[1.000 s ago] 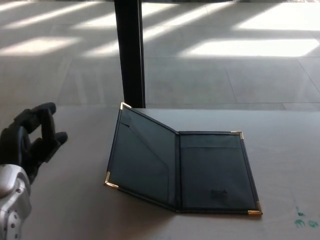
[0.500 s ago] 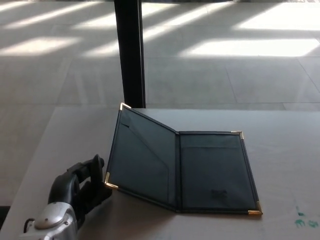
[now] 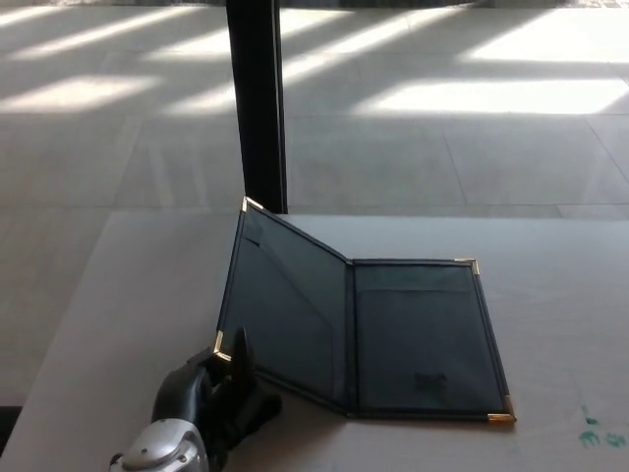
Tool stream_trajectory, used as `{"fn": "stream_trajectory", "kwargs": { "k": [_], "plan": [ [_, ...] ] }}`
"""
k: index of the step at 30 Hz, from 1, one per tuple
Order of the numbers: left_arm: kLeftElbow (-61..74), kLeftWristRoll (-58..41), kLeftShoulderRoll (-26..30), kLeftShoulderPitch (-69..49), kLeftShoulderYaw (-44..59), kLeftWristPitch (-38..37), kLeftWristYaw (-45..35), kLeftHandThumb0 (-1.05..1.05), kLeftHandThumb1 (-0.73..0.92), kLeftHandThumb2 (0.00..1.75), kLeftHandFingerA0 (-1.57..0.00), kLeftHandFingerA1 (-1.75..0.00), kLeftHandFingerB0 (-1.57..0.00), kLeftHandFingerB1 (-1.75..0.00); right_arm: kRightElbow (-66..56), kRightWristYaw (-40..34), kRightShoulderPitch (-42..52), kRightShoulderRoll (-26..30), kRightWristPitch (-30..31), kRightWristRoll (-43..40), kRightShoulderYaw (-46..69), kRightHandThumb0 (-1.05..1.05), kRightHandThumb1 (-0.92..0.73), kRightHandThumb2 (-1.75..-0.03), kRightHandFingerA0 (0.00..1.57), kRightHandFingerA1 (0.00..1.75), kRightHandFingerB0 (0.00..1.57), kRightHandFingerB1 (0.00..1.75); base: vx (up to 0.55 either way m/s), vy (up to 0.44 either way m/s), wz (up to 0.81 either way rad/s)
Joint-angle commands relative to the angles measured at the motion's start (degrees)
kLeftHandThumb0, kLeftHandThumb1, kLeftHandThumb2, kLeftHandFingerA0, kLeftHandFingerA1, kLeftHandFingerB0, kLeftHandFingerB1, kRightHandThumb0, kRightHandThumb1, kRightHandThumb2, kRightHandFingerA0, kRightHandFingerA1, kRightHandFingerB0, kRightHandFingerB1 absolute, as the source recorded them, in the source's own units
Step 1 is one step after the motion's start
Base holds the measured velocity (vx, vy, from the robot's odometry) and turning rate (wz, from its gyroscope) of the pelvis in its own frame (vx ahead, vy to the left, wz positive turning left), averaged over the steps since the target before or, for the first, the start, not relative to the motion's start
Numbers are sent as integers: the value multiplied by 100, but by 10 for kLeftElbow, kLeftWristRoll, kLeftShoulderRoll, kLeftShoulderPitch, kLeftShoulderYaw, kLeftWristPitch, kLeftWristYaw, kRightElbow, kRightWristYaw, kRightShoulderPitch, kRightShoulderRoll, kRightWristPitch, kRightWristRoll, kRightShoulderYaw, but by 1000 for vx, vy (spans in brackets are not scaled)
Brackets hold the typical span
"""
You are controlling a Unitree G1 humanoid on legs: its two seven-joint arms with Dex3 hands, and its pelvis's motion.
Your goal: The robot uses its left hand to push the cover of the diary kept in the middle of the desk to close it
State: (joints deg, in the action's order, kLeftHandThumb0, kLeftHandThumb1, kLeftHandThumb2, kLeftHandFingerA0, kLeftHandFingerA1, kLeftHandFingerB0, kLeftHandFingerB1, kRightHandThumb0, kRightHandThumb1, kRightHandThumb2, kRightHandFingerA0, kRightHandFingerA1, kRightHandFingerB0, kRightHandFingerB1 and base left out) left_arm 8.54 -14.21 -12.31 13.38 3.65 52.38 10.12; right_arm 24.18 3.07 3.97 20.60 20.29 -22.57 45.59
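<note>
At the lower left of the head view, the left hand (image 3: 218,398) rises from the bottom edge of the picture, its silver wrist cuff (image 3: 162,452) just showing below it. The hand is black, its fingers (image 3: 239,356) loosely curled and holding nothing; one finger points up and touches the near, gold-tipped corner of the raised cover (image 3: 283,305). The rest of the hand sits just below and outside that corner, on the cover's left side.

The diary (image 3: 393,329) lies in the middle of the pale desk (image 3: 118,295), open. Its left cover is lifted off the desk and tilts up at a slant, hinged along the spine near the centre of the book, with a gold corner at its far top edge beside the dark post (image 3: 257,103) behind the desk. The right half (image 3: 423,334) lies flat on the desk, dark, with gold tips at its two outer corners.

Further right the desk is bare but for small green marks (image 3: 595,433) near the lower right edge. Beyond the desk, sunlit stripes cross the floor (image 3: 442,128). The right hand does not appear.
</note>
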Motion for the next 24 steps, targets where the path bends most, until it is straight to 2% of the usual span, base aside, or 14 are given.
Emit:
{"fn": "stream_trajectory", "kwargs": {
  "k": [1,6,9,10,13,14,15,16,20,21,23,24],
  "plan": [
    [-6,-12,-69,72,-8,25,34,-95,92,81,-40,-51,-29,-46,-7,-6,6,14,3,-11,5,-99,-92,-68,40,105,31,51,0,0,0],
    [-6,-16,-92,133,-17,24,35,-96,92,83,-36,-53,-27,-47,-8,-18,14,11,3,-6,3,-99,-91,-68,44,102,34,50,0,0,0],
    [-12,-5,-96,189,-19,36,49,-94,92,84,-43,-51,-29,-46,-18,-12,19,10,4,-12,3,-99,-91,-68,42,104,32,51,0,0,5],
    [-15,-4,-93,216,-22,37,48,-94,92,84,-38,-51,-28,-46,-21,-14,19,9,8,-14,4,-99,-91,-68,43,106,31,52,0,0,0],
    [-14,7,-78,262,-44,25,39,-93,92,79,-42,-51,-33,-48,-17,-9,15,12,6,-17,4,-99,-91,-68,41,107,30,51,0,0,0],
    [-4,15,-69,276,-60,37,40,-94,92,84,-44,-50,-30,-45,-16,-9,14,13,4,-13,1,-99,-92,-68,41,106,30,51,0,0,0],
    [6,18,-63,282,-71,41,35,-88,80,120,-39,-56,-28,-52,-9,-7,11,15,0,-11,-1,-99,-91,-68,41,105,30,50,0,0,0],
    [18,23,-54,285,-88,41,30,-94,92,80,-43,-46,-34,-46,-6,-6,9,16,-2,-9,-3,-99,-92,-68,42,103,31,50,0,0,0],
    [103,67,4,270,-225,7,0,-98,92,77,-41,-51,-33,-48,-14,-11,4,21,2,1,-14,-100,-91,-68,45,101,32,50,0,0,0],
    [121,78,22,263,-260,5,-4,-95,92,86,-41,-57,-30,-48,-12,-8,2,23,3,0,-16,-99,-91,-68,42,101,30,49,0,0,0],
    [155,95,56,252,-331,22,-7,-96,92,85,-43,-59,-30,-48,-10,-6,-8,29,6,2,-21,-99,-91,-68,43,101,32,49,0,0,0],
    [165,105,66,242,-366,22,-4,-92,92,81,-58,-77,-37,-53,-9,-9,-12,30,7,3,-23,-100,-91,-68,45,103,33,50,0,0,0]
  ]
}}
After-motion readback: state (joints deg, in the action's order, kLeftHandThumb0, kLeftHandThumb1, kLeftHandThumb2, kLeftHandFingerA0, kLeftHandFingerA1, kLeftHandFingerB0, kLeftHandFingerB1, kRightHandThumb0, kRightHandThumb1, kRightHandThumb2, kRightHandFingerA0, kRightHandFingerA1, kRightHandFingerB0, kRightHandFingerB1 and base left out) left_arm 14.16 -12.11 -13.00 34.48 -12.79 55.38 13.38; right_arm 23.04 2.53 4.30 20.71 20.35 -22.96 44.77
